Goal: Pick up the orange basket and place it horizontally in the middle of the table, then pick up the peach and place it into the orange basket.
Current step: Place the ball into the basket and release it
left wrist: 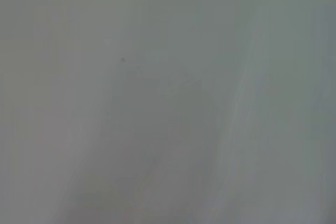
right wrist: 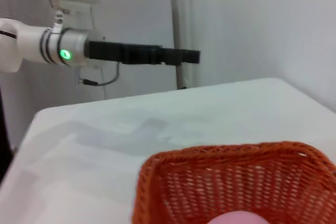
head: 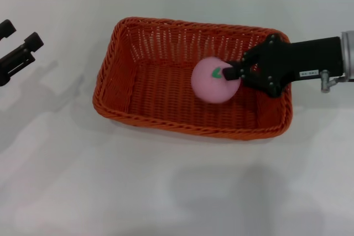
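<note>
- The basket (head: 166, 89) sits near the centre of the head view, long side running across the frame, on the table (head: 166, 192); in the right wrist view its rim (right wrist: 231, 156) fills the lower part of the frame.
- The peach (head: 213, 81) is inside the basket, right of its middle, leaf mark facing up; whether it rests on the floor of the basket or hangs just above it I cannot tell; only its top edge shows in the right wrist view (right wrist: 236, 217).
- The right gripper (head: 235, 73) reaches in from the right edge over the basket's right end; its fingers are narrowed around the peach's right side and appear to be holding it.
- The left gripper (head: 16, 51) is parked at the upper left, well apart from the basket; its fingers stand apart, nothing between them; its wrist view shows only bare table.
- Handling, as a judgement: the peach looks light, smooth and round, so it may roll or slip; best held across its widest part; the basket looks light and fairly stiff, best taken by the braided rim at a short end.
</note>
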